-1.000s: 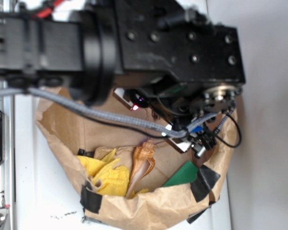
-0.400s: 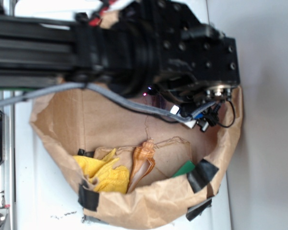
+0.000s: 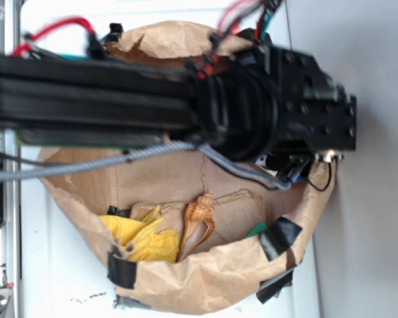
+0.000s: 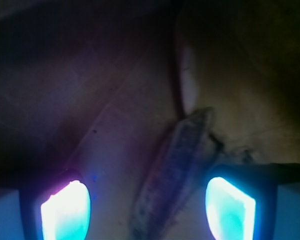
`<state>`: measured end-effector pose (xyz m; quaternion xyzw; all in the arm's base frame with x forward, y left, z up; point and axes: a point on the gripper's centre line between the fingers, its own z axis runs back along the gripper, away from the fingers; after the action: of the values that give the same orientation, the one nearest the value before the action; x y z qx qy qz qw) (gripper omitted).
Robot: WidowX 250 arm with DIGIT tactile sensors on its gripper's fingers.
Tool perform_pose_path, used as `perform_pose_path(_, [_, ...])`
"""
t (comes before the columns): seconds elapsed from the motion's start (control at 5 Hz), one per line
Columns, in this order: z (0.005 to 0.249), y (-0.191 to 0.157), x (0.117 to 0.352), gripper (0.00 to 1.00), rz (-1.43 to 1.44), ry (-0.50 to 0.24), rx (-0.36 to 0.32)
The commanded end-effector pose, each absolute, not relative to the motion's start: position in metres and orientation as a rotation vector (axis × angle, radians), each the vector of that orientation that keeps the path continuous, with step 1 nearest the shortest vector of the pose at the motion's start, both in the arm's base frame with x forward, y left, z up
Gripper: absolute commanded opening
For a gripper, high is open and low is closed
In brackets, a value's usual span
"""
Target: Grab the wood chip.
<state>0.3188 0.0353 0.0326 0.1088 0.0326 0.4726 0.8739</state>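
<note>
White tabletop [image 3: 53, 278] under a crumpled brown paper bag [image 3: 205, 285], rim rolled down and patched with black tape [image 3: 123, 270], pale wall to the right. Inside the bag, toward the near edge: a yellow cloth [image 3: 142, 238], an orange-tan spiral seashell [image 3: 198, 227] touching the cloth's right side, and just a sliver of a flat green block [image 3: 257, 230] beside the tape at the right. Black arm [image 3: 119, 96] stretched across the bag from the left, wrist housing low over the bag's far right part, red and grey cables trailing — fingers hidden beneath the housing in the exterior view.

From the wrist camera, dim and tinted blue-purple: brown paper floor with creases, and the wood chip [image 4: 177, 172] lying flat on it — long, narrow, rough-surfaced, running diagonally from lower centre up toward the right. Two glowing fingertips [image 4: 65, 209] at the bottom corners, one on each side of the chip, neither touching it. Gripper [image 4: 148, 205] spread wide, jaws well apart with the chip's lower end between them, nearer the right-hand tip. Not visible from outside: the chip itself, covered by the arm.
</note>
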Motion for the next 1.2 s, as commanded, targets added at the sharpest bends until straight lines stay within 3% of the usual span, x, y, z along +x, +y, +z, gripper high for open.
perform_pose_path(0.0, [0.036,0.031,0.323,0.0,0.962,0.025,0.263])
perform_pose_path(0.8, [0.053,0.034,0.324,0.0,1.006,-0.158,0.297])
perform_pose_path(1.0, [0.074,0.034,0.317,0.0,0.99,-0.155,0.232])
